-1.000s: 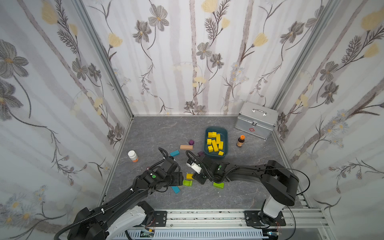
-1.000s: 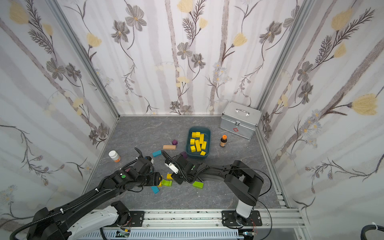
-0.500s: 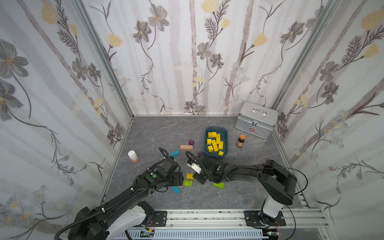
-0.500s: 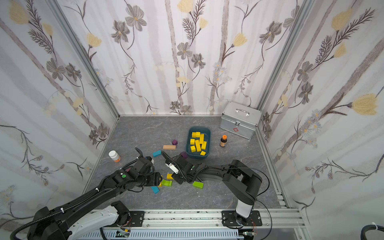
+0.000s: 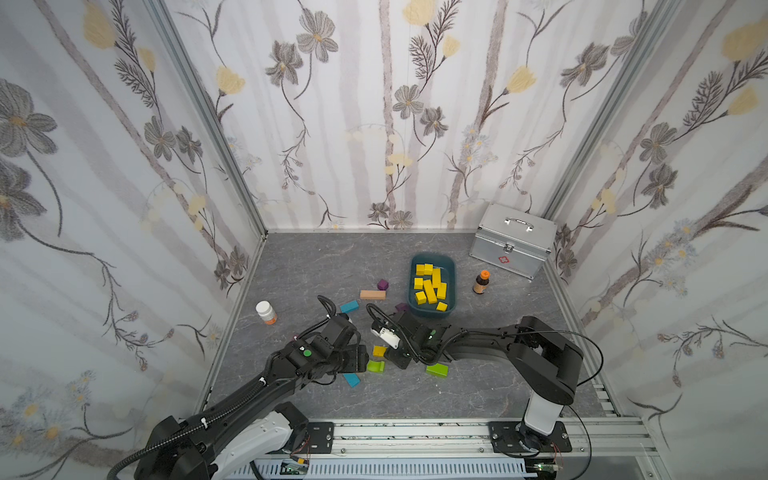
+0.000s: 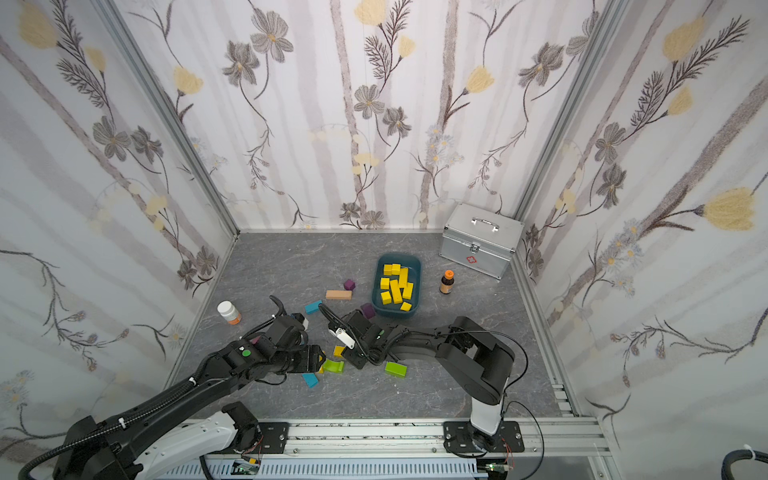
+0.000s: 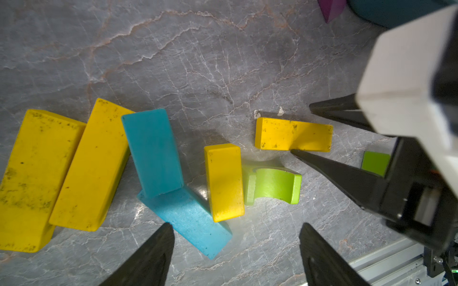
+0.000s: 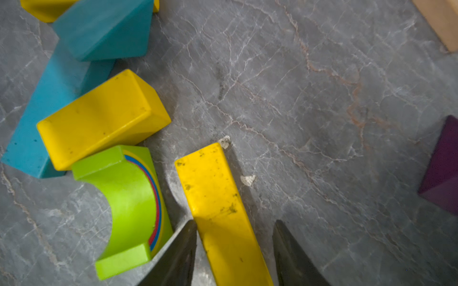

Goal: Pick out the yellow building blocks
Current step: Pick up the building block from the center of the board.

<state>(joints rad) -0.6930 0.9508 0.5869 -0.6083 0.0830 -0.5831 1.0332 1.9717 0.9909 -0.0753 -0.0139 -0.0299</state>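
Observation:
Several yellow building blocks (image 5: 430, 286) lie in the teal bin (image 5: 411, 282) in both top views. More lie loose on the grey floor in the left wrist view: two long bars (image 7: 91, 166) side by side, a shorter one (image 7: 224, 182), and a bar (image 7: 293, 135) further on. My right gripper (image 8: 235, 221) is low and open astride that last bar (image 8: 210, 185), one finger against its side and a gap at the other. Hovering over the cluster, my left gripper (image 7: 235, 224) is open and holds nothing.
A lime-green arch (image 8: 128, 198), teal blocks (image 7: 153, 151), a green block (image 5: 437, 370), purple pieces (image 5: 382, 284) and a tan bar (image 5: 372, 294) lie around. A white pill bottle (image 5: 266, 312), a brown bottle (image 5: 481, 282) and a metal case (image 5: 513, 239) stand further off.
My right gripper's jaws have widened a little round the yellow bar. My left arm has hardly moved; my right arm has shifted left, most clearly at the elbow.

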